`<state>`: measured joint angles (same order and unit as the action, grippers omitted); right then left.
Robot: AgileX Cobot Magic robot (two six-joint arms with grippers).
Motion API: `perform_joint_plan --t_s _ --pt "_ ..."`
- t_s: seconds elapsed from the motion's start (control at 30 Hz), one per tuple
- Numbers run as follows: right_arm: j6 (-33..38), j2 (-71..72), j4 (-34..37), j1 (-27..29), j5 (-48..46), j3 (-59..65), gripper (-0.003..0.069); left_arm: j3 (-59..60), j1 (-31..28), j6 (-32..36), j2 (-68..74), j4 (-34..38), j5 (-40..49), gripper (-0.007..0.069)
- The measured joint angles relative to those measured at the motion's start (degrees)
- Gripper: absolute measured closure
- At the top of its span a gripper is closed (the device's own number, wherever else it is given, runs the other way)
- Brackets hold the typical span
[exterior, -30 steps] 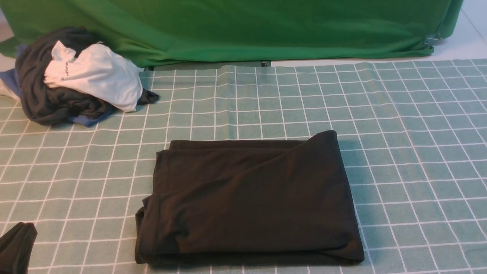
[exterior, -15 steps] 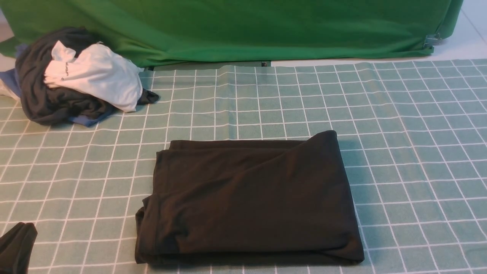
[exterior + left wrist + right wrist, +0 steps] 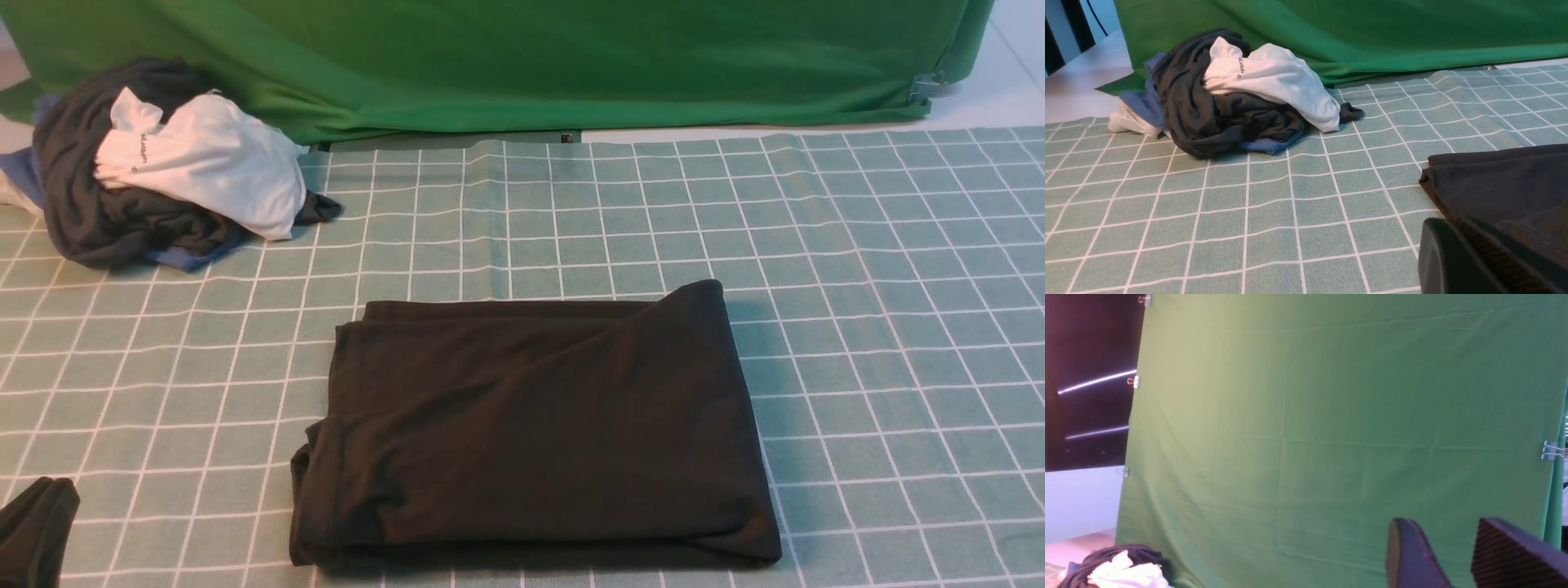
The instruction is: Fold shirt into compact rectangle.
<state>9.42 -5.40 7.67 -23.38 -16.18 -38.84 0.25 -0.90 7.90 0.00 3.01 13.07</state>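
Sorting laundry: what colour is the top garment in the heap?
White garment, clearest in the left wrist view.

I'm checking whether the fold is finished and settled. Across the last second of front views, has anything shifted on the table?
Nothing visibly changed. The folded shirt lies in the same spot with the same creases, the heap of garments at the far left is as it was, and the left pincer stays still in the bottom-left corner of the front view.
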Motion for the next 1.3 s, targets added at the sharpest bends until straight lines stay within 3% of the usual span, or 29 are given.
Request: perform_joint_plan --t_s 0.2,0.37,0.67,0.83,1.3 --pt "2.61 0.07 0.05 4.96 -0.85 3.00 0.0421 0.00 0.00 0.00 0.00 0.00 0.00 0.0608" --pt "7.47 -0.05 0.05 13.36 -1.12 11.56 0.0420 0.00 0.00 0.00 0.00 0.00 0.00 0.0608" --pt "7.82 1.54 0.05 23.48 -1.52 31.76 0.0419 0.00 0.00 0.00 0.00 0.00 0.00 0.0608" --pt "7.69 5.05 0.05 24.35 -0.51 39.00 0.0419 0.00 0.00 0.00 -0.02 0.00 0.03 0.0608" --pt "7.63 5.40 0.21 24.52 1.75 39.11 0.0419 0.00 0.00 0.08 -0.08 0.00 0.26 0.0607"
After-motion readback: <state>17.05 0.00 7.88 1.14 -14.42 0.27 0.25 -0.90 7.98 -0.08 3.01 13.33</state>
